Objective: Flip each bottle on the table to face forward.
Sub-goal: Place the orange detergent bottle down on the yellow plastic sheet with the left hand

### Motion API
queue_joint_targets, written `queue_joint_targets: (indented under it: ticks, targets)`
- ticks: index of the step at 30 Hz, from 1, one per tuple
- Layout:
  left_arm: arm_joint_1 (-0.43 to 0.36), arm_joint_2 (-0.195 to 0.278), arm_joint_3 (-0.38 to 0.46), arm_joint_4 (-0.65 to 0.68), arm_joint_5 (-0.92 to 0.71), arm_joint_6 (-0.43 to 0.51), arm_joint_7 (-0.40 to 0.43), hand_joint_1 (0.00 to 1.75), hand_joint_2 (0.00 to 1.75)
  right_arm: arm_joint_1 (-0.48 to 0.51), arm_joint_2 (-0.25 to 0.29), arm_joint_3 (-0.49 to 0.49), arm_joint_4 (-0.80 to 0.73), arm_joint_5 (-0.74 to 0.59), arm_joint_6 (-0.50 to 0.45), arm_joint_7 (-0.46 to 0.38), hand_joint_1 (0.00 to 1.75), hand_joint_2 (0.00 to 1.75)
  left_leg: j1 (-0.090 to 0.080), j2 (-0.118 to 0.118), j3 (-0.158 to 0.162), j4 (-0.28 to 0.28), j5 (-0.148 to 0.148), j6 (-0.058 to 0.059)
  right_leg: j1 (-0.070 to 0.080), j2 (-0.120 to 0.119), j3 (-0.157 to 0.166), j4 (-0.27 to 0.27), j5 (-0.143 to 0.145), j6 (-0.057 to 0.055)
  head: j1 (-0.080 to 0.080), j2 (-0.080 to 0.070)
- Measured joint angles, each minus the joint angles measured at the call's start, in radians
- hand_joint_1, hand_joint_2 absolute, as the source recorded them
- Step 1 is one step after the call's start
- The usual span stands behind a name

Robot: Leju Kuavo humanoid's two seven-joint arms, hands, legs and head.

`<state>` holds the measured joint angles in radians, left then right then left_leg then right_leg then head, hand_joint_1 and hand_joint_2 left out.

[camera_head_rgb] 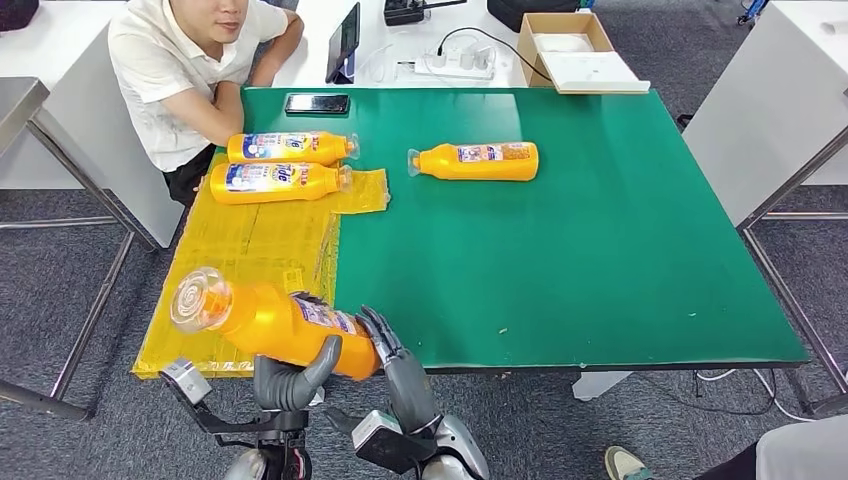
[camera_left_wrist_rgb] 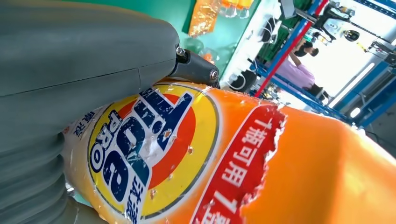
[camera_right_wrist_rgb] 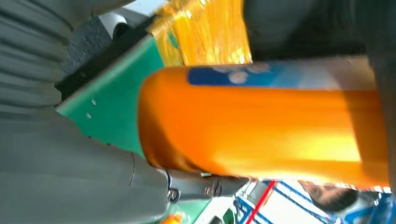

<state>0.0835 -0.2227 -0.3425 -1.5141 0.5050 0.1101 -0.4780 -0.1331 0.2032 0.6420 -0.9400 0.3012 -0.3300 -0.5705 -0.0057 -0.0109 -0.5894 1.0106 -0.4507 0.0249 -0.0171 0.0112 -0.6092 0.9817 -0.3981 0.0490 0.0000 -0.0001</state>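
evidently both hands were busy with one orange bottle [camera_head_rgb: 275, 322] at the near left corner of the table [camera_head_rgb: 600, 250], lifted above the yellow plastic sheet [camera_head_rgb: 250, 250] with its clear cap aimed to the left. the left hand [camera_head_rgb: 290, 378] cupped it from below, thumb curled up against its side, while the right hand [camera_head_rgb: 395, 365] pressed its fingers against the bottle's base end. that two-sided hold looked meant for rolling the bottle about its long axis until its front label faced up; the left wrist view showed the round logo lying against that hand.

two bottles [camera_head_rgb: 285, 165] lay side by side at the far end of the sheet, labels showing, and a fourth bottle [camera_head_rgb: 478, 161] rested apart on the green cloth, probably awaiting its turn. a person [camera_head_rgb: 190, 70] sat at the far left corner, arm close to those two bottles, and a phone [camera_head_rgb: 317, 103] lay beyond them. nothing blocked the spot under the held bottle.
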Motion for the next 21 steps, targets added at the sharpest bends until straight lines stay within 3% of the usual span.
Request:
queue_joint_targets:
  ticks: [5,11,17,21]
  targets:
    - [-0.001,0.006,0.009,0.003,-0.060,0.063,0.032,1.75,1.75,0.035,-0.022,-0.004,-0.017,-0.031,-0.049,-0.011,0.00,0.00,0.000,0.000,0.000,0.000,0.000,0.000,0.000,0.000,0.000,0.000,0.000,0.000,0.000,0.000]
    - [-0.027,0.065,0.047,0.095,-0.081,0.090,0.174,1.75,1.75,0.080,-0.043,-0.028,-0.066,-0.082,-0.113,-0.015,0.00,0.00,0.000,0.001,0.000,0.000,0.000,0.000,0.000,0.000,-0.001,0.000,0.000,0.000,0.000,0.000]
    - [-0.078,0.107,0.074,0.187,-0.220,0.175,0.158,1.75,1.75,0.104,-0.048,-0.062,-0.098,-0.095,-0.152,-0.026,0.00,0.00,0.000,0.000,0.001,0.000,0.000,0.000,0.000,0.000,0.001,0.000,0.000,0.000,0.000,0.000]
    - [-0.117,0.128,0.087,0.225,-0.474,0.304,0.140,1.75,1.75,0.125,-0.048,-0.103,-0.125,-0.095,-0.191,-0.035,0.00,0.00,0.000,0.001,0.001,0.000,0.000,0.000,0.000,0.000,0.001,0.000,0.000,0.000,0.000,0.000]
